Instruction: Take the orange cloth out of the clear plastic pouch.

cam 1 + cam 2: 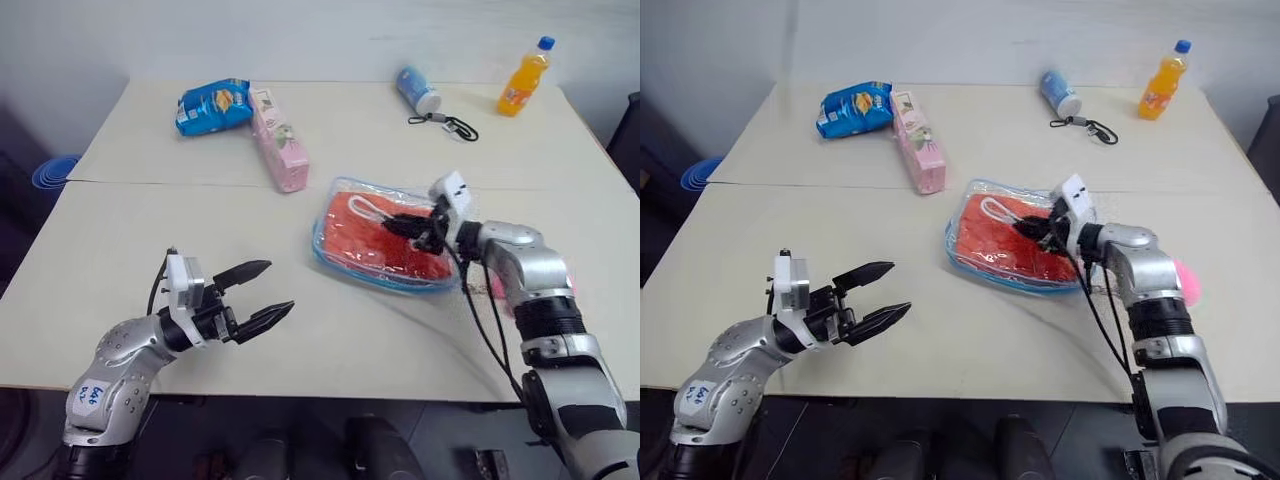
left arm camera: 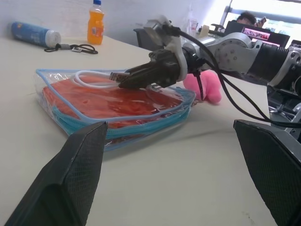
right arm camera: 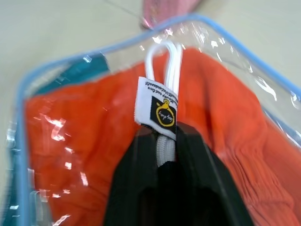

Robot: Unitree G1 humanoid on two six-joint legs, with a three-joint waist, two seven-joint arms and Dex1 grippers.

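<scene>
The clear plastic pouch [image 1: 330, 258] with light blue edging lies flat on the table, right of centre. The orange cloth [image 1: 358, 238] is inside it, seen through the plastic. A white cord loop [image 3: 164, 61] with a small label rests on top of the pouch. My right gripper [image 1: 392, 226] reaches over the pouch from the right, its fingers [image 3: 141, 188] shut on the lower end of that loop. My left gripper [image 1: 280, 287] hovers open with nothing in it near the table's front, well left of the pouch, pointing toward it.
A pink carton [image 1: 278, 140] and a blue snack bag [image 1: 212, 106] lie at the back left. A blue-and-white bottle [image 1: 417, 89] with a black lanyard [image 1: 447, 125] and an orange soda bottle [image 1: 524, 78] are at the back right. A pink plush toy [image 2: 202, 87] sits behind my right arm.
</scene>
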